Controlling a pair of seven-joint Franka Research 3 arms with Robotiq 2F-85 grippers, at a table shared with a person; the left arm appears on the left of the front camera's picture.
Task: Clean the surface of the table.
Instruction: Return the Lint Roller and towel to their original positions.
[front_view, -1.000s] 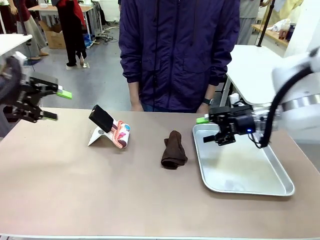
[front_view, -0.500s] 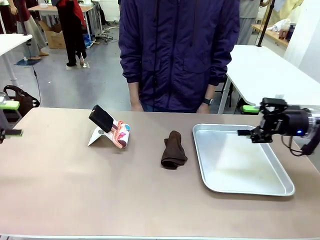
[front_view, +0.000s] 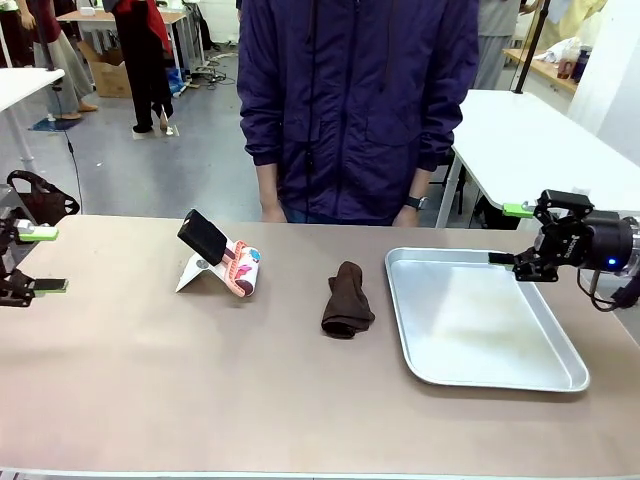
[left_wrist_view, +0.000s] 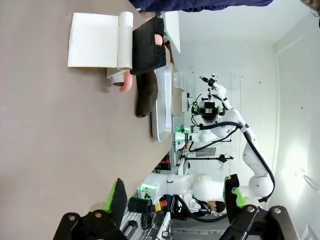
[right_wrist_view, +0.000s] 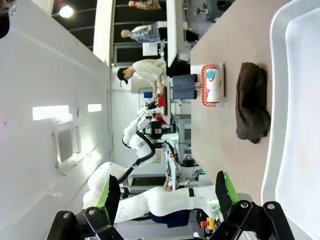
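The brownish surface is stretching across the front view, with a person in a dark jacket standing at its 12 o'clock edge. A folded brown cloth is lying near the middle; a metal tray is sitting at its 3 o'clock, and a black brush on a white roll at its 9 o'clock. The left end effector is hovering released at the far 9 o'clock edge. The right end effector is hanging released over the tray's 3 o'clock rim.
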